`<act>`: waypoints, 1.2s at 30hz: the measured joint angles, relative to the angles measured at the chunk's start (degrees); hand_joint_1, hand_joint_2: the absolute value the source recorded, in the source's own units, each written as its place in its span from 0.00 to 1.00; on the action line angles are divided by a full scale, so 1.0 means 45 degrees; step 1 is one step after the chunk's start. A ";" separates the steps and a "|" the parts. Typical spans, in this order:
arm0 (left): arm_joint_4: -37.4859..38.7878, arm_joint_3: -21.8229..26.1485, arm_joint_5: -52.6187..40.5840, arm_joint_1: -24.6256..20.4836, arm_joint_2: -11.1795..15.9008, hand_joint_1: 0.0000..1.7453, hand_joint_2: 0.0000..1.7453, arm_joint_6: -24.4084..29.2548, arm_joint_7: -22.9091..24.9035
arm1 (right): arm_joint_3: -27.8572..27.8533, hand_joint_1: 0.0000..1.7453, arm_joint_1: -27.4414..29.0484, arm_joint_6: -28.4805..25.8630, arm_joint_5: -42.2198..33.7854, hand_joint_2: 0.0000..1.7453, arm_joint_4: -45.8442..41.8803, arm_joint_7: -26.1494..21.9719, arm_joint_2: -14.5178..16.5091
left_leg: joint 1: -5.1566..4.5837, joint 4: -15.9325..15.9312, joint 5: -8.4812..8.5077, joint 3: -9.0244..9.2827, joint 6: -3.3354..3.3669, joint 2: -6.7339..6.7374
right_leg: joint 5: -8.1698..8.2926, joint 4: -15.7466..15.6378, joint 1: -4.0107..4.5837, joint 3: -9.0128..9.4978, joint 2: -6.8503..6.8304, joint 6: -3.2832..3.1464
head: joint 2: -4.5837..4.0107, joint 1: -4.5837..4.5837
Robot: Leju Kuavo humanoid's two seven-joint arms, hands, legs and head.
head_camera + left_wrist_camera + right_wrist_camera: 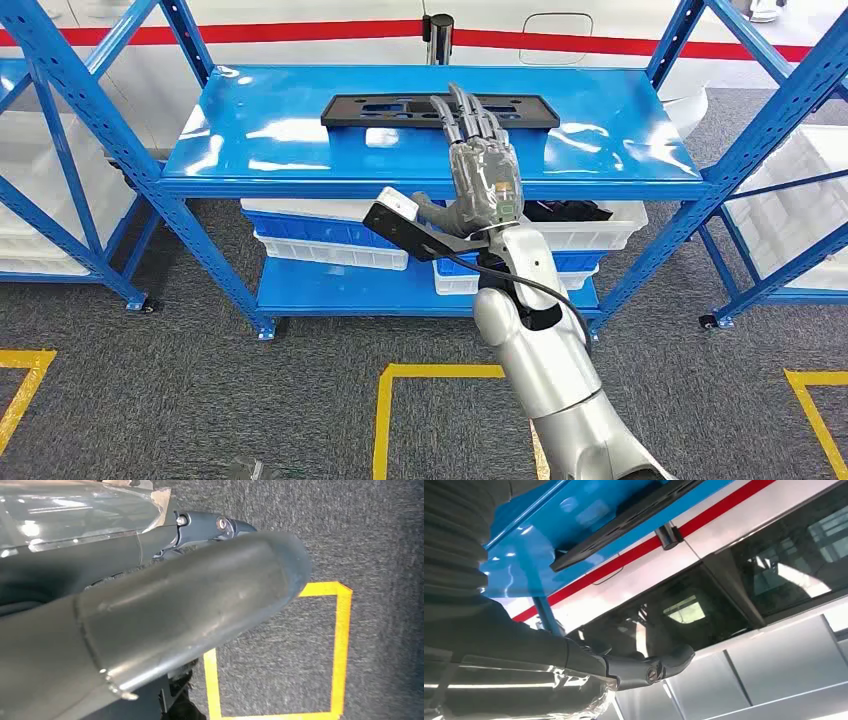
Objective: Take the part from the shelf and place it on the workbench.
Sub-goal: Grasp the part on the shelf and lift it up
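Just beyond the right hand's fingertips, the part (440,110), a flat black plate with cut-outs, lies on the blue shelf (300,145) with its long axis running crosswise to the reach, so the right hand (482,170), raised with fingers apart and holding nothing, must travel forward and down over the plate's near edge. The left hand (165,625) hangs low over grey carpet with a yellow floor marking (340,645), far from the shelf; whether its fingers are apart I cannot tell. From the right wrist view the part's thin edge profile shows, resting flat on the shelf top, which the head view does not reveal.
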 joint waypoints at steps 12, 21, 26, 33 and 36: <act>-0.0087 0.0194 0.0001 -0.0261 0.0005 0.00 0.00 0.0405 0.0217 | -0.0032 0.00 0.0339 -0.0141 -0.0532 1.00 -0.0558 0.0041 -0.0802 | 0.0000 0.0000 0.0000 -0.0002 0.0000 0.0002 | 0.0001 0.0000 0.0000 0.0002 0.0000 0.0000 | 0.0000 0.0000; -0.0087 0.0557 0.0099 -0.0287 0.0040 0.00 0.00 0.0434 0.0169 | 0.0081 0.00 -0.0312 -0.0177 -0.1088 1.00 -0.0032 -0.0203 -0.0749 | -0.0002 0.0003 0.0000 -0.0013 0.0000 0.0000 | 0.0003 0.0000 -0.0003 0.0005 -0.0001 0.0003 | 0.0001 -0.0001; -0.0087 0.0659 0.0024 -0.0287 0.0069 0.00 0.00 0.0425 0.0158 | 0.0226 0.00 -0.0559 -0.0194 -0.1264 1.00 0.0349 -0.0228 -0.0740 | -0.0039 0.0018 0.0000 -0.0024 0.0003 -0.0010 | 0.0013 -0.0004 -0.0051 0.0007 -0.0002 0.0021 | 0.0002 -0.0002; -0.0090 0.0667 0.0007 -0.0316 0.0086 0.00 0.00 0.0425 0.0181 | 0.0313 0.00 -0.0595 -0.0216 -0.1294 1.00 0.0631 -0.0248 -0.0733 | -0.0086 0.0055 -0.0012 -0.0044 0.0089 -0.0001 | 0.0056 -0.0067 -0.0210 -0.0002 0.0017 0.0108 | 0.0000 -0.0005; -0.0098 0.0671 -0.0018 -0.0355 0.0086 0.00 0.00 0.0425 0.0186 | 0.0325 0.00 -0.0703 -0.0240 -0.1295 1.00 0.0689 -0.0277 -0.0736 | 0.0052 -0.0180 0.0097 0.0078 0.0291 0.0108 | -0.0193 0.0447 -0.0145 -0.0315 -0.0195 0.0118 | 0.0001 0.0021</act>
